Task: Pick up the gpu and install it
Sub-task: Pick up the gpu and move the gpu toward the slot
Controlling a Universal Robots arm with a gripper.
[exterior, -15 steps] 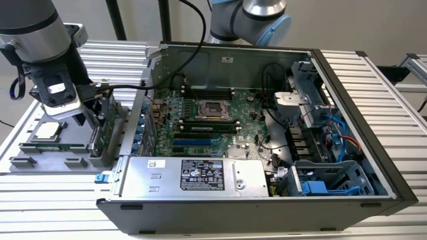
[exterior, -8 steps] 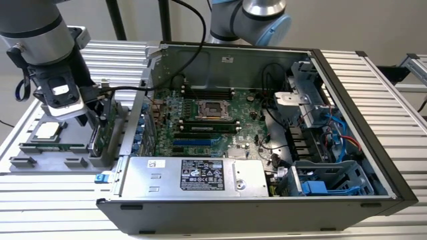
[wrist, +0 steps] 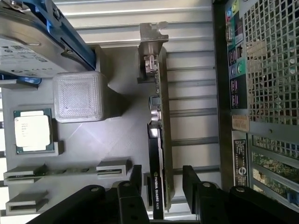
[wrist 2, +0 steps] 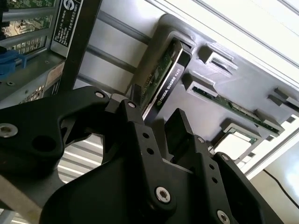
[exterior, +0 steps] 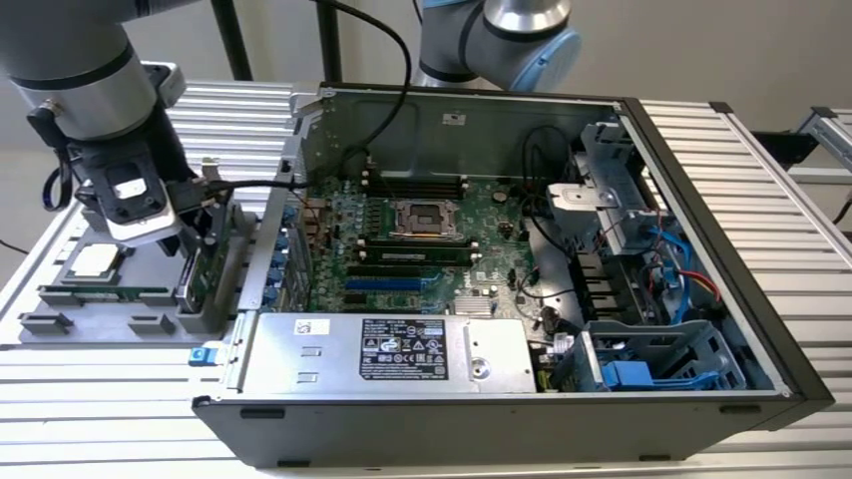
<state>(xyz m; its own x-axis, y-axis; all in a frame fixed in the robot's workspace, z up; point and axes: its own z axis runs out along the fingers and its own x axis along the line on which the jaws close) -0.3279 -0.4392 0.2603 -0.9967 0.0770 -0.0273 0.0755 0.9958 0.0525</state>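
Note:
The gpu point(wrist: 157, 140) stands on edge in a slot of the grey holder tray point(wrist: 121, 135), green board to one side, black shroud to the other, silver bracket at its far end. My gripper point(wrist: 163, 182) is open and straddles the card's near end, one black finger on each side with small gaps showing. In the second wrist view the gpu point(wrist 2: 163, 74) runs up between the fingers of the gripper point(wrist 2: 156, 119). In the exterior view the gripper point(exterior: 187, 235) hangs over the gpu point(exterior: 200, 269) at the left, beside the open computer case point(exterior: 533, 249).
The tray point(exterior: 80, 324) also holds a processor chip point(wrist: 32, 130), a memory stick point(wrist 2: 233, 109), a hard drive with blue rails point(wrist: 28, 42) and a ribbed grey block point(wrist: 78, 95). The case's perforated wall point(wrist: 271, 70) stands close beside the card. Blue slots point(exterior: 379, 284) lie on the motherboard.

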